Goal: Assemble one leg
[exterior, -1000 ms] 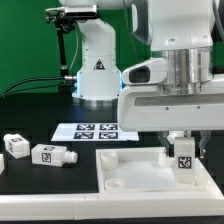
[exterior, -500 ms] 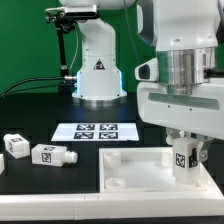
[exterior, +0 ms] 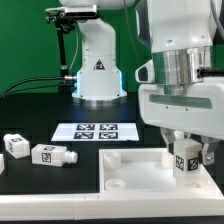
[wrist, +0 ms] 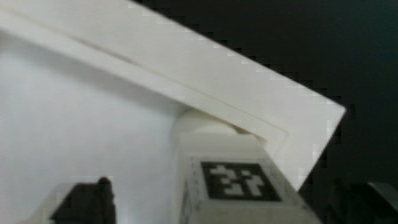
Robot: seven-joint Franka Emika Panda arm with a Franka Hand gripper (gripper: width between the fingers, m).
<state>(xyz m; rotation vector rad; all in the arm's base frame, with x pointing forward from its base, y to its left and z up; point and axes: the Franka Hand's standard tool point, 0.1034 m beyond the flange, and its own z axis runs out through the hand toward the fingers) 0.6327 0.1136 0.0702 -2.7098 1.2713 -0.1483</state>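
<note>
One leg (exterior: pixel 184 159) between the gripper's open fingers, upright at the panel's (exterior: pixel 130 175) corner on the exterior view's right.
Best kept vertical and centred over that corner socket, pressed down evenly, then twisted; three spare legs (exterior: pixel 33 150) lie well apart from the panel.

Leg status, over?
Gripper open around leg. Leg upright at panel corner. Three spare legs off the panel, nothing in the way.

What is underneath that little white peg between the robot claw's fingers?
The large white panel lies under the leg, near the panel's corner at the exterior view's right. The leg stands upright between the gripper's open fingers. The leg's bottom end, and any socket beneath it, is hidden.
</note>
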